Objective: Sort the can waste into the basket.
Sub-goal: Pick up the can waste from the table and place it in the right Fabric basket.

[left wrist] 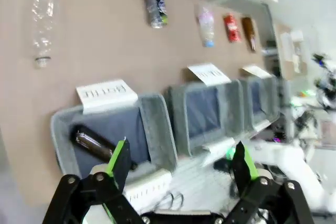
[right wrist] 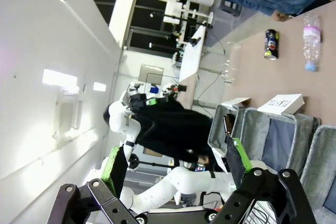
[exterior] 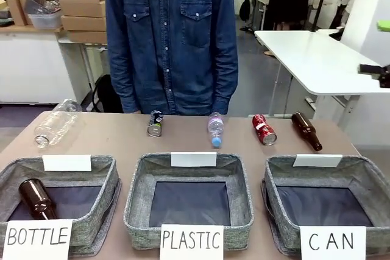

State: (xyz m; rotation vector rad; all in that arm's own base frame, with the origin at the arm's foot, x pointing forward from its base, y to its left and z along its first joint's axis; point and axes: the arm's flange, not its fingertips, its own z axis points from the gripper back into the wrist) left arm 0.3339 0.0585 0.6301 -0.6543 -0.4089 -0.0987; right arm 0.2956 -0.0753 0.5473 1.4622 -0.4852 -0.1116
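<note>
Jaws spread wide on my left gripper (left wrist: 181, 153) and right gripper (right wrist: 176, 153). Blue can (exterior: 155, 123) and red can (exterior: 264, 130) sit at the table's (exterior: 109, 141) far side, well apart. CAN basket (exterior: 365, 178) is at near right, just in front of the red can.

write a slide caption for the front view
Blue can and red can lie unsorted on the table beyond the baskets, a person standing at the far side.

At the wrist frames' bottom edge, our left hand (left wrist: 181, 153) and right hand (right wrist: 176, 150) show black linked fingers (left wrist: 71, 199), round pivot screws and green pads (left wrist: 118, 157). Upper centre, the person (exterior: 170, 22) wears a blue denim shirt (exterior: 164, 71) with chest pockets.
</note>
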